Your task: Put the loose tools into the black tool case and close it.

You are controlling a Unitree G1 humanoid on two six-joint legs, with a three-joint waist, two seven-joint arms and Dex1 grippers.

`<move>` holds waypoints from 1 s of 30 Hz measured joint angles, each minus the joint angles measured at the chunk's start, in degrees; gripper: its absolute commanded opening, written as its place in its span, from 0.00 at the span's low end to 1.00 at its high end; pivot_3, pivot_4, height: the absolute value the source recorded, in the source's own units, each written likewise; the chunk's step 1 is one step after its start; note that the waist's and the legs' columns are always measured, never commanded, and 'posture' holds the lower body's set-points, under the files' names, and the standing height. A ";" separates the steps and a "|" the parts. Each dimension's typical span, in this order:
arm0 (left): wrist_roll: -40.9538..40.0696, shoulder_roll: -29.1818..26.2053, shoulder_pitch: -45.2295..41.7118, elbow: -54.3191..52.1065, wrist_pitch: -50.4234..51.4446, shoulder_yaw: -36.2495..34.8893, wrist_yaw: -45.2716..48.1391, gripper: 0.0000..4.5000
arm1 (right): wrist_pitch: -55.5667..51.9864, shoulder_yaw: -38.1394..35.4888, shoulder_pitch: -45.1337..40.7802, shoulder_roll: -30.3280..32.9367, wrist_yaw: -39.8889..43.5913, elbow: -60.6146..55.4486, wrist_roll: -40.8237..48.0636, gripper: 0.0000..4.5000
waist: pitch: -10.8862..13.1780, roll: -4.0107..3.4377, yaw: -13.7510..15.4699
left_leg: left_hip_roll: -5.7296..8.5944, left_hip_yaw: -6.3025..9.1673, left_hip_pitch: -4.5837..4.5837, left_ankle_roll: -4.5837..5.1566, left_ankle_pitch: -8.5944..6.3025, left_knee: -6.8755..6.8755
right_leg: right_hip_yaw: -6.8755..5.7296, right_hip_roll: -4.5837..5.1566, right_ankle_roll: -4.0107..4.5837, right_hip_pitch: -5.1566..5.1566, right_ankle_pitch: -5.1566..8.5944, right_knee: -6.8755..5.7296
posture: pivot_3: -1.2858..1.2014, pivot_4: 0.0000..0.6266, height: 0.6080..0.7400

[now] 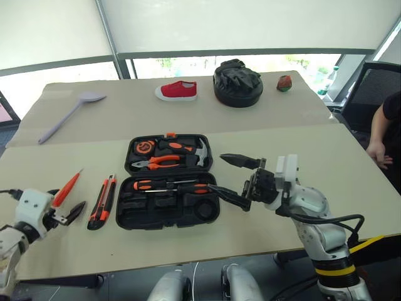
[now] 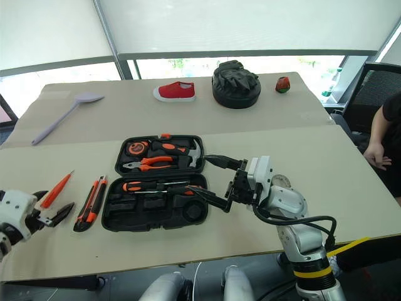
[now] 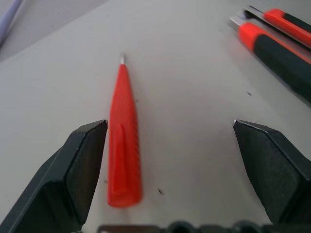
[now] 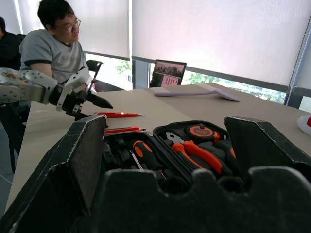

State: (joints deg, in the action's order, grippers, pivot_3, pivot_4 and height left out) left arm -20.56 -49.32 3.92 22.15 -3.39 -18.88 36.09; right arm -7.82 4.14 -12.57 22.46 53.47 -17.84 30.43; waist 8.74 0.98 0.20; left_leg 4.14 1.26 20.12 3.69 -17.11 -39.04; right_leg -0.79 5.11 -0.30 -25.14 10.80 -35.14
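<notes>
Lying tip-away from left gripper: slim red-orange screwdriver

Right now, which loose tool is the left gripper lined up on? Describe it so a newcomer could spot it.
Start at the open black tool case in the middle of the tan table, then look towards the robot's left, past the orange-black utility knife. The next item, lying between the fingers of the open left gripper, is the slim red-orange screwdriver. Unlike the knife, it is one plain colour and tapers to a small metal tip.

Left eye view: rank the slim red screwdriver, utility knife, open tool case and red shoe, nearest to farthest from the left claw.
From the left claw:
1. Slim red screwdriver, right beside it.
2. Utility knife, next toward the case.
3. Tool case, mid-table.
4. Red shoe, far edge.
</notes>
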 measured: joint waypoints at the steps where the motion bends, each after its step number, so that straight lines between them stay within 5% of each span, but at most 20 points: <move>1: 0.33 0.10 -1.19 0.80 0.63 0.03 -0.19 0.99 | 0.00 0.05 -0.01 -0.08 0.01 0.00 -0.01 1.00 | 0.00 0.00 -0.01 | 0.00 0.00 0.01 0.00 0.00 0.00 | 0.00 -0.04 0.00 -0.02 0.00 0.00 | 0.52 0.24 1.00; 6: -0.07 2.56 -5.38 2.95 4.50 -1.08 -0.43 0.99 | 0.00 -0.06 -0.01 -0.07 -0.31 -0.01 -0.02 1.00 | -0.01 0.02 -0.56 | 0.00 0.00 0.04 -0.05 -0.05 0.03 | 0.04 0.08 0.02 -0.10 -0.01 0.02 | 0.52 0.24 1.00; 20: -18.34 6.40 -4.08 -4.05 35.94 -13.92 0.56 0.99 | -0.02 -0.06 0.10 0.21 -1.18 -0.26 -0.04 1.00 | -0.03 -0.03 -0.98 | -0.01 0.00 -0.07 -0.07 -0.09 0.02 | 0.09 0.11 0.02 -0.02 -0.01 -0.02 | 0.52 0.24 1.00; 23: -17.87 5.99 -3.82 -4.75 38.57 -13.70 0.54 0.84 | -0.02 -0.06 -0.13 0.43 -1.12 -0.26 -0.04 1.00 | -0.15 -0.33 -0.96 | 0.00 -0.03 -0.27 -0.03 -0.12 0.03 | 0.12 0.13 0.01 0.13 0.00 0.00 | 0.52 0.24 1.00; 30: -12.77 6.08 -4.13 -3.01 37.90 -12.41 -0.93 0.23 | -0.03 -0.05 -0.72 0.46 -1.09 -0.25 -0.03 1.00 | -0.48 -0.89 -0.84 | 0.01 -0.06 -0.53 -0.01 -0.14 0.09 | 0.17 0.18 0.00 0.36 0.01 0.03 | 0.52 0.24 1.00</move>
State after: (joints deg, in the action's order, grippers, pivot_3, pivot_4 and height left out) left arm -33.34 -43.24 -0.20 19.14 34.51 -31.29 35.16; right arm -7.84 4.09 -13.29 22.91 52.38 -18.09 30.40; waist 8.26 0.09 -0.65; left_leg 4.15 1.20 19.59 3.68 -17.24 -38.95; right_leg -0.63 5.29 -0.30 -24.78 10.80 -35.11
